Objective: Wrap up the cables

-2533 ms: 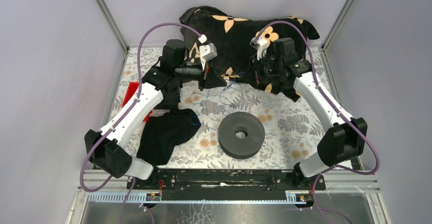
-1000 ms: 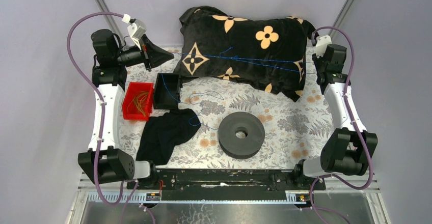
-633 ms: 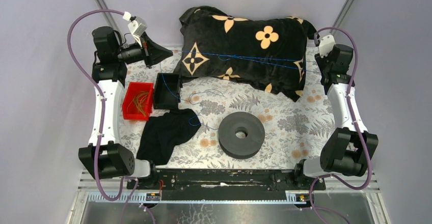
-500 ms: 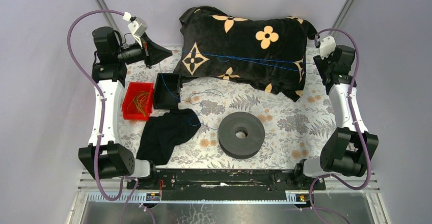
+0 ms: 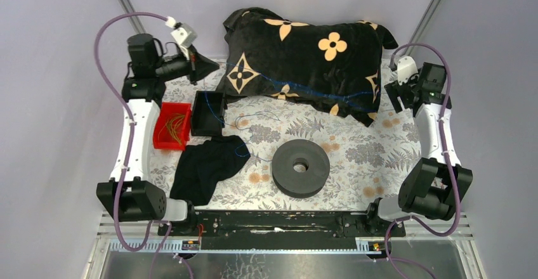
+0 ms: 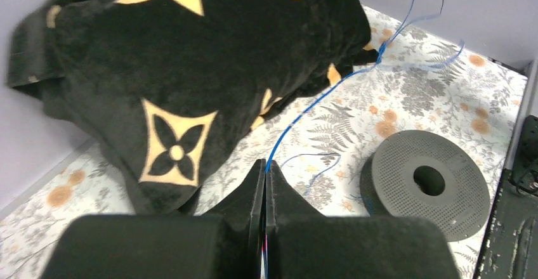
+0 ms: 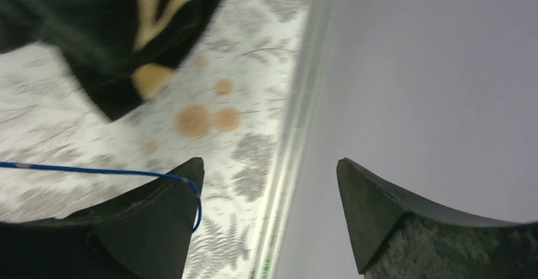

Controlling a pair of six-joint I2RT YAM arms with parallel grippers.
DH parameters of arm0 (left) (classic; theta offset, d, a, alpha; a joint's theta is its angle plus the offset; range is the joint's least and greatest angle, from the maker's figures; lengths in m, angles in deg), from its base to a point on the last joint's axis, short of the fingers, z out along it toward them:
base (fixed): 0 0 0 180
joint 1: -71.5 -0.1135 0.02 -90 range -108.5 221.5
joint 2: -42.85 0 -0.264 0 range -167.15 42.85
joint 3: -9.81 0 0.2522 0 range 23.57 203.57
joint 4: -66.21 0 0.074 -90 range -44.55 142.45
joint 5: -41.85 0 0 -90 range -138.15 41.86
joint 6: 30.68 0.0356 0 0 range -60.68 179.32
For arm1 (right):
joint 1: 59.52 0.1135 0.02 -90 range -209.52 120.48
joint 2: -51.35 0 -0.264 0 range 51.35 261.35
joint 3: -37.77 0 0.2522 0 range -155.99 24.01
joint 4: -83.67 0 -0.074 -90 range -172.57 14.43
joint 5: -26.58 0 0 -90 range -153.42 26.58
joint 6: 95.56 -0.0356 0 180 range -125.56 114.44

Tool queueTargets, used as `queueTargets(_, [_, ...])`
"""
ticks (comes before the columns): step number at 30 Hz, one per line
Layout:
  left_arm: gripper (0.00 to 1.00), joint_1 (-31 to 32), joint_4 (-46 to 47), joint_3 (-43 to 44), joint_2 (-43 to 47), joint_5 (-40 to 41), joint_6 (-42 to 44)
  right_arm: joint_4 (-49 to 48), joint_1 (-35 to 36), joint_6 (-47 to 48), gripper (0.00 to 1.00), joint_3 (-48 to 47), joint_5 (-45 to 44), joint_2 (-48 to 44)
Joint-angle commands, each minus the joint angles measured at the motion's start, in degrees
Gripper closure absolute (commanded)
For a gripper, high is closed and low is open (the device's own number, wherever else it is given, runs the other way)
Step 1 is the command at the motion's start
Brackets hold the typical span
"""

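One blue cable sags across the black flowered pillow from far left to far right. My left gripper at the far left is shut on one end of it; the left wrist view shows the cable leaving the pinched fingertips. My right gripper stands open by the right wall. In the right wrist view the cable's other end curls loosely over the left finger, and the gripper pinches nothing. More loose blue cable lies on the mat near the black disc spool.
A red bin of orange wires and a black bin sit at the left. A black cloth lies in front of them. Grey walls and metal rails close in on both sides; the right gripper is close to the right wall.
The right gripper has opened and drawn back toward the right wall. The blue cable, taut before, now sags over the pillow. The left gripper shifted slightly right, still shut.
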State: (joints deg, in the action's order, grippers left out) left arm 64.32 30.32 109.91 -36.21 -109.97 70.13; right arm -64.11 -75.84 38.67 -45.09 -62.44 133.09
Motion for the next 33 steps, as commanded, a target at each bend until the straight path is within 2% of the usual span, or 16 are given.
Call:
queueTargets(1, [1.00,8.8,2.1,-2.7,1.9,8.8,1.4,19.9,-1.0,-2.3,0.15,-6.0,23.8,-1.3])
queueTargets(3, [1.00,12.8,4.3,-4.2,2.0,9.8,-3.0,25.2,-0.1,-1.7,0.13,-7.1,32.9,-1.5])
queueTargets(6, [1.00,18.2,6.2,-4.1,1.4,10.1,-8.5,30.1,2.8,-0.4,0.12,-7.6,41.9,-1.8])
queueTargets(10, [1.00,23.4,10.3,-5.0,1.0,10.1,-14.2,30.8,9.4,-3.1,0.11,-6.6,41.2,-1.6])
queueTargets(13, [1.00,24.6,13.6,-5.1,0.2,7.5,-18.8,28.4,13.2,-7.9,0.11,-5.8,33.2,-0.4])
queueTargets(14, [1.00,24.7,14.7,-5.1,0.0,6.9,-20.7,29.9,13.4,-7.8,0.11,-6.8,33.3,0.4])
queueTargets(16, [1.00,24.9,16.7,-5.1,-0.5,5.1,-24.3,33.4,13.4,-6.0,0.11,-8.6,37.7,1.5])
queueTargets(19, [1.00,25.7,18.5,-4.8,-0.8,3.0,-29.0,32.9,13.8,-6.4,0.12,-8.6,50.3,1.3])
queueTargets(21, [1.00,26.1,19.7,-4.8,-0.7,2.8,-32.4,29.2,16.0,-9.6,0.13,-8.1,56.5,1.7])
queueTargets(24, [1.00,26.7,25.1,-6.3,-0.8,3.1,-40.9,19.8,22.4,-16.5,0.16,-5.9,59.9,2.1])
queueTargets(29, [1.00,28.0,31.4,-8.7,-1.1,2.7,-49.3,-8.5,29.8,-31.5,0.20,3.8,58.6,0.3])
queueTargets(31, [1.00,28.7,31.9,-9.3,-0.8,2.4,-49.6,-16.9,31.3,-36.0,0.20,5.9,57.4,1.2])
queueTargets(33, [1.00,29.4,34.2,-10.5,-0.3,1.8,-51.1,-21.3,32.2,-37.6,0.20,6.4,58.7,3.0])
